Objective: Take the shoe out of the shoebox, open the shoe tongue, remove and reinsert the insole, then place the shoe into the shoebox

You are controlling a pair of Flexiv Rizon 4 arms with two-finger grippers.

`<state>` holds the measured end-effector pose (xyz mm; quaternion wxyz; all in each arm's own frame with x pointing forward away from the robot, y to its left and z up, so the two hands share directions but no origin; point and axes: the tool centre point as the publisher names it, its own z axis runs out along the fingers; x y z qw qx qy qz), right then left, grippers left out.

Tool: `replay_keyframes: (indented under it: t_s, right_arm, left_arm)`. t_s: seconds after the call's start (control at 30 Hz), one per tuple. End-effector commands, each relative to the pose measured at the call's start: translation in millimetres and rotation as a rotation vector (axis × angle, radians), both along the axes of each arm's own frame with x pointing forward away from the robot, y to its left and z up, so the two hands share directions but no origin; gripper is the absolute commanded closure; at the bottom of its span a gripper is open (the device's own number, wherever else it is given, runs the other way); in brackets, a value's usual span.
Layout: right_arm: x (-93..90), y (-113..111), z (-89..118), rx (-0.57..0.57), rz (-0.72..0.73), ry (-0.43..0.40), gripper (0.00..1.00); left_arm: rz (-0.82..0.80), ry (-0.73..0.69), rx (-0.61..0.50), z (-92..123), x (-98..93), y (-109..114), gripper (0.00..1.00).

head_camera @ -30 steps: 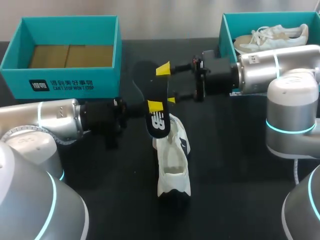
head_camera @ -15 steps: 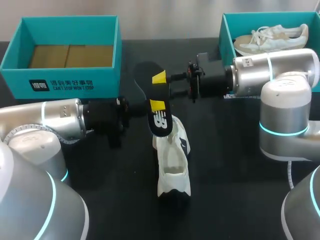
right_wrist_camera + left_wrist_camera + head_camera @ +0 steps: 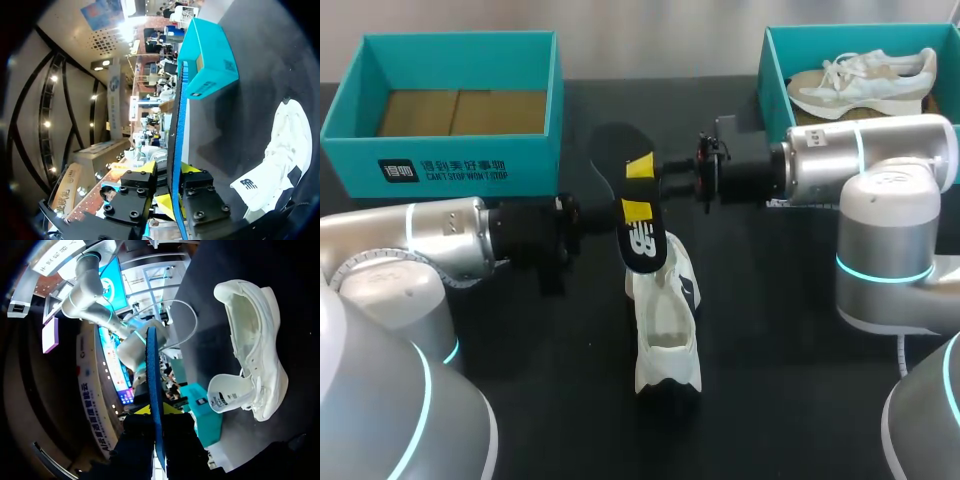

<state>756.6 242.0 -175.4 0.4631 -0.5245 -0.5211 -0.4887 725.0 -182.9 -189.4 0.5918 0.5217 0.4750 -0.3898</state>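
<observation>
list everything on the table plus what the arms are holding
left shoebox: 1, teal, far left of table, no shoe inside
right shoebox: 1, teal, far right
boxed shoe: 1, white and beige, in right shoebox
shoe: 1, white, middle of table
insole: 1, black, held over the shoe's far end
table: 1, black
left gripper: 1, yellow-tipped fingers shut on insole
right gripper: 1, yellow-tipped fingers closing on insole, farther along

Insole (image 3: 638, 243) in left tool (image 3: 632, 212), right tool (image 3: 642, 168) closing on it, above shoe (image 3: 665, 330)
</observation>
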Motion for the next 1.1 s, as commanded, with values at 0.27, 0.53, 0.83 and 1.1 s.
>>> replay_keyframes:
  t_s: [0.27,0.53,0.83,1.1]
  right_arm:
    - [0.7,-0.4,1.3,-0.004,-0.001,0.001,0.84]
    - [0.4,-0.3,0.0,-0.002,-0.004,0.003,0.71]
    - [1.7,0.9,-2.2,0.002,0.009,-0.017,0.75]
    - [2.3,1.1,-3.0,-0.004,0.022,-0.056,0.78]
  left_arm:
    - [-0.005,0.000,0.005,-4.9,-0.1,-3.7,1.00]
    - [-0.008,0.001,0.002,-5.4,-0.4,-2.0,1.00]
    - [-0.019,0.013,-0.004,-4.4,-0.7,-0.2,1.00]
    - [-0.028,0.019,-0.010,-3.7,-0.8,-0.2,1.00]
